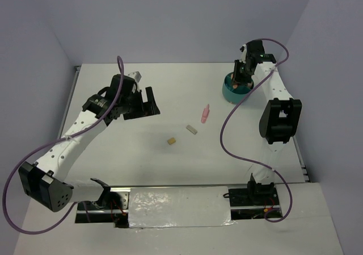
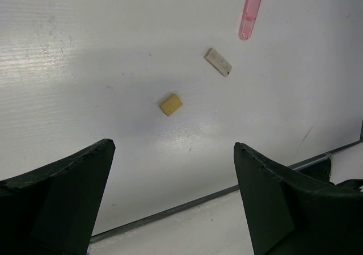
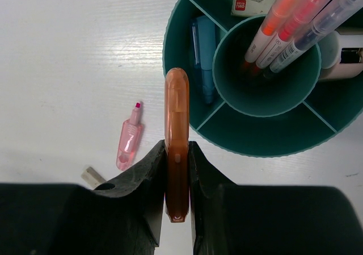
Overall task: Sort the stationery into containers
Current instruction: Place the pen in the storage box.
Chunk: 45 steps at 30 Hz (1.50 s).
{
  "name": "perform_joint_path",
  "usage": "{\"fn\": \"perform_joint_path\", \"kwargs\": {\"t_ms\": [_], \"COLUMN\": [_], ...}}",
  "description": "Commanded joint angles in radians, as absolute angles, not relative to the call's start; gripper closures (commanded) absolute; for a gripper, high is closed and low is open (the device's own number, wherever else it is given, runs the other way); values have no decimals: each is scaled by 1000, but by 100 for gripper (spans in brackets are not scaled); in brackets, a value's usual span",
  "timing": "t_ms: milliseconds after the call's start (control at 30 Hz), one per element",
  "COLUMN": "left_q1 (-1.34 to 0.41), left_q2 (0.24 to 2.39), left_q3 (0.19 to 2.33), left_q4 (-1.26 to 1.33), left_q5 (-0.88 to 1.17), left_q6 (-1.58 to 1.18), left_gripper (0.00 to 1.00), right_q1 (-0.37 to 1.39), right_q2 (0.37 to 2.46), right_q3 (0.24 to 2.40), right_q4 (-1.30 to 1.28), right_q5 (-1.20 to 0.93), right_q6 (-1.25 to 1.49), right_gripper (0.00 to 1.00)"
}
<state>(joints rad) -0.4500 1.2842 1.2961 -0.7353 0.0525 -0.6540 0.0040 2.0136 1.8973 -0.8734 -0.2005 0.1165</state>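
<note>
Overhead, the white table [image 1: 170, 170] carries two arms at work on a stationery sort, with the round teal organiser [image 3: 266, 134] standing at the far right corner. Its central well holds several upright markers, a blue piece lies in the left compartment, and a white box sits in the far one.

The right gripper [image 3: 177, 153] hangs above the organiser's near-left rim, fingers closed tight on an orange marker [image 3: 176, 107] that juts out past the fingertips. In the right wrist view, the marker's free end sits over the rim wall, beside the blue piece's compartment. The step in hand appears to be the drop-off. The next move likely calls for a small shift inward, so the marker clears the rim and hangs over the well or a compartment before the fingers part.

The left gripper [image 2: 173, 147] hovers over the table's middle, fingers spread wide and holding nothing.

Three pieces lie loose on the table, well apart from the organiser: a pink highlighter [image 2: 249, 13], a grey eraser [image 2: 218, 62] just beside it, and a small tan eraser [image 2: 171, 104] nearest the left fingers, probably that arm's next pick.
</note>
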Motion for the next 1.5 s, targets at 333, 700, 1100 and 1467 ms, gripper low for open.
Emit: {"fn": "perform_joint_path", "kwargs": {"t_ms": [333, 700, 1100, 1467], "left_q1": [-445, -445, -445, -445], "left_q2": [1230, 1209, 1204, 1236], "left_q3": [1276, 1282, 1272, 1301], "left_q4": [-732, -755, -758, -765], "left_q5": [43, 32, 28, 25], "left_q6": [-649, -652, -649, -626], "left_gripper": [1, 1, 1, 1], "right_q1": [9, 9, 9, 14], "right_q2": [1970, 1977, 2048, 2106], "right_q3": [1893, 1904, 1950, 1996], "right_q4": [-842, -848, -862, -862], "right_q5": [-222, -219, -247, -268], "right_q6": [101, 97, 95, 98], "right_gripper": [92, 92, 88, 80]}}
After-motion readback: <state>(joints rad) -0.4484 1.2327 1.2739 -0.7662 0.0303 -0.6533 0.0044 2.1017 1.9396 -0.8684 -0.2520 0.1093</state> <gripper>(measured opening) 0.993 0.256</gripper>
